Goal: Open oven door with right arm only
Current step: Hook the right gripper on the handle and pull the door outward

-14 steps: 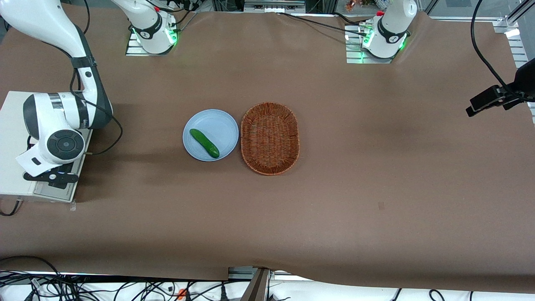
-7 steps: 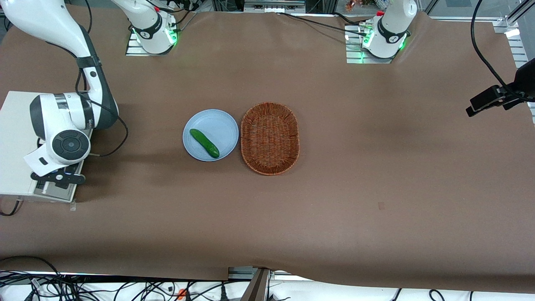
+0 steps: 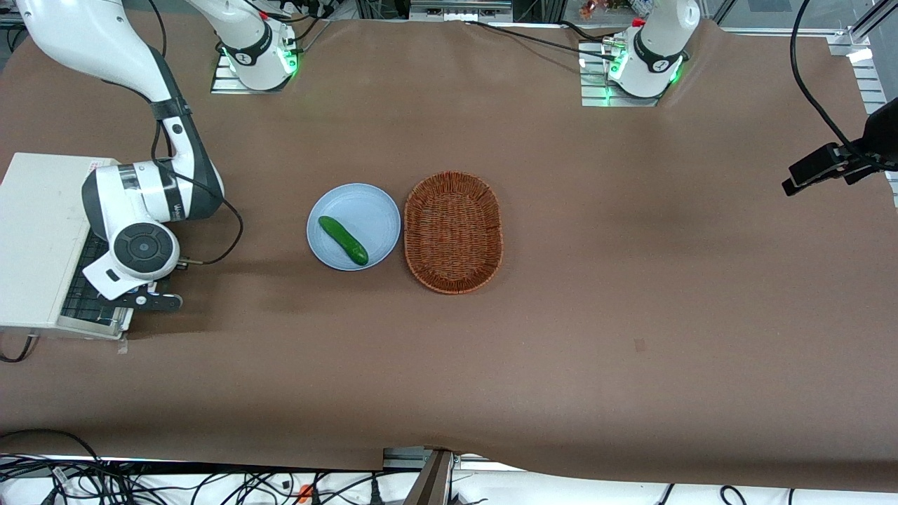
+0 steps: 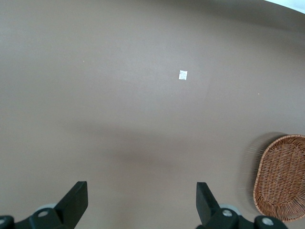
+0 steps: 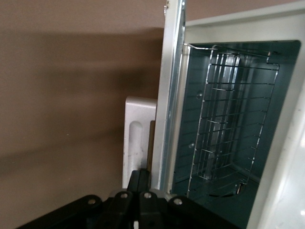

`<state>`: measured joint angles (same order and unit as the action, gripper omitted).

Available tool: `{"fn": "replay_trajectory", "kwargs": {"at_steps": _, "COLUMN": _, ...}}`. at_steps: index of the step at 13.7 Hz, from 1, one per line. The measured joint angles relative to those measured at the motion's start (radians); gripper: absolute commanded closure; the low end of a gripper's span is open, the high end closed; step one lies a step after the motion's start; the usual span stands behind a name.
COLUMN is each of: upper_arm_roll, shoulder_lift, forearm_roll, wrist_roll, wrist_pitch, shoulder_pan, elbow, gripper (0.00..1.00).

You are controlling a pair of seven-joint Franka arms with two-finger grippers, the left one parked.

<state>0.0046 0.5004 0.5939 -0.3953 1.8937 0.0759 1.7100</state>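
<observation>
While I can make out a line of small pale lettering on the dark grey band of the right arm (image 3: 151, 203), it is too small for me to read, and I see no other writing apart from a faint pinkish sticker on top of the white toaster oven (image 3: 42, 238), equally illegible. That oven sits at the working arm's end of the table, and the oven door (image 5: 167, 95) hangs partly open: from the wrist camera I look past its pale metal edge straight into the dark cavity, where a wire rack (image 5: 228, 119) shows. My gripper (image 3: 151, 300) is at the door's front edge, with the black fingers (image 5: 140, 179) drawn close together against the door's rim beside a pale handle end (image 5: 138, 143); I cannot tell for certain whether they pinch the handle itself or only rest beside it. From the front, the arm's round dark end cap and white wrist cover most of the door, so I see only part of the rack grid under it. Well apart, near the middle of the brown table cover (image 3: 631, 280), a pale blue plate (image 3: 365, 203) carries a green cucumber (image 3: 343, 240), and a brown wicker basket (image 3: 453, 231) lies just beside the plate, toward the parked arm's end. Nothing lies between those things and the oven.
</observation>
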Motion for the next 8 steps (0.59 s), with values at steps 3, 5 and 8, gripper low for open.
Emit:
{"fn": "replay_trajectory", "kwargs": {"at_steps": 3, "upper_arm_roll": 0.007, "shoulder_lift": 0.015, "forearm_roll": -0.006, "wrist_roll": 0.000, "wrist_pitch": 0.004, "shoulder_pan": 0.003, "elbow": -0.002, "gripper": 1.00}}
{"fn": "replay_trajectory", "kwargs": {"at_steps": 5, "upper_arm_roll": 0.015, "shoulder_lift": 0.041, "forearm_roll": -0.015, "wrist_roll": 0.000, "wrist_pitch": 0.008, "shoulder_pan": 0.007, "elbow": -0.010, "gripper": 1.00}}
{"fn": "replay_trajectory", "kwargs": {"at_steps": 8, "upper_arm_roll": 0.027, "shoulder_lift": 0.088, "forearm_roll": -0.034, "wrist_roll": 0.000, "wrist_pitch": 0.022, "shoulder_pan": 0.008, "elbow": -0.021, "gripper": 1.00}}
